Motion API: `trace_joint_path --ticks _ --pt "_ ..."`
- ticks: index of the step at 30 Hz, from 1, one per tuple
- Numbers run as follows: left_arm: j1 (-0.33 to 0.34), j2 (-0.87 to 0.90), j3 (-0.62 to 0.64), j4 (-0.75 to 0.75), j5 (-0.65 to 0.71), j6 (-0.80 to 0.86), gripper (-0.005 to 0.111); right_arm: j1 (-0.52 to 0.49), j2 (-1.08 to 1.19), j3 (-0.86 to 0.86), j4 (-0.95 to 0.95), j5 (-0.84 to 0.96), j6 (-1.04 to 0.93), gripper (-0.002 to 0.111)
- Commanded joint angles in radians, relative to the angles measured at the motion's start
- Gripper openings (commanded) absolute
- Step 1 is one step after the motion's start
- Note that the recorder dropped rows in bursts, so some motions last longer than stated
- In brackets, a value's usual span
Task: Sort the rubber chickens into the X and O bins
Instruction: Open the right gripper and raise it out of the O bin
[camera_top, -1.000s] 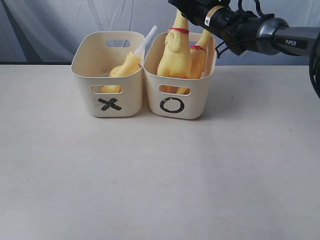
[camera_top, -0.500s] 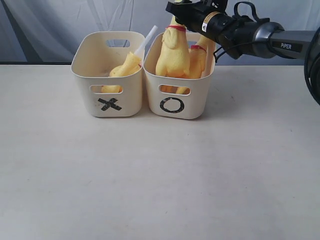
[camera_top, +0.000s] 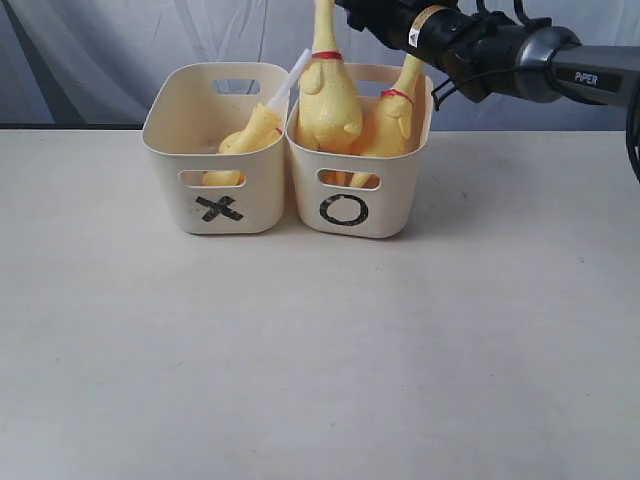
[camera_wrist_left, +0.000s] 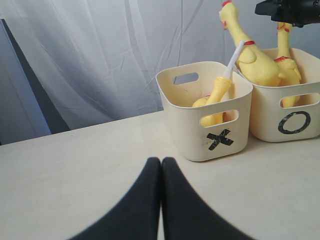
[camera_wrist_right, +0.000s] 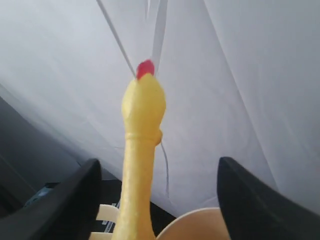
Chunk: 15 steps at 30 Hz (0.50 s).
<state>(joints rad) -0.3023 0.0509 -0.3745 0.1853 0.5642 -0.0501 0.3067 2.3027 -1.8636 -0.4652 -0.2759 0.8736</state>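
The X bin (camera_top: 217, 205) and the O bin (camera_top: 350, 212) stand side by side, touching, in the upper middle of the exterior view. They sit on a pale table (camera_top: 300, 360) in front of a grey curtain (camera_top: 90, 50).

The lone chicken (camera_top: 250, 133) lies slanted in the X bin. A white stick (camera_top: 296, 72) rises beside it, past the rim toward the O bin.

The other two birds are in the O bin. The tall chicken (camera_top: 328, 95) stands at that bin's left side, tilted a little leftward, and its neck runs out through the top edge of the frame. The back chicken (camera_top: 395, 112) leans into the right rear corner (only its body and red-banded neck show).

The right arm (camera_top: 520, 55) enters from the upper right corner and ends above the O bin. In its wrist view the right gripper (camera_wrist_right: 157, 165) is spread wide and grips nothing. The tall chicken's neck and head show between the dark fingers (camera_wrist_right: 75, 200), touching neither.

The left gripper (camera_wrist_left: 161, 162) has its fingers pressed together with nothing between them. It hangs over bare table, well apart from both bins.
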Motion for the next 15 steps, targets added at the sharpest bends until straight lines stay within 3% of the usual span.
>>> trace_joint_path --ticks 1,9,15 --pt "0.001 -0.005 0.006 -0.006 -0.014 0.001 0.0 -0.001 -0.027 0.002 0.002 0.064 -0.006 0.066" --pt "0.001 -0.005 0.006 -0.006 -0.014 0.001 0.0 -0.001 -0.08 0.002 0.002 0.096 -0.006 0.066" --pt "0.001 -0.005 0.006 -0.006 -0.014 0.001 0.0 -0.001 -0.15 0.002 -0.069 0.283 -0.01 0.065"
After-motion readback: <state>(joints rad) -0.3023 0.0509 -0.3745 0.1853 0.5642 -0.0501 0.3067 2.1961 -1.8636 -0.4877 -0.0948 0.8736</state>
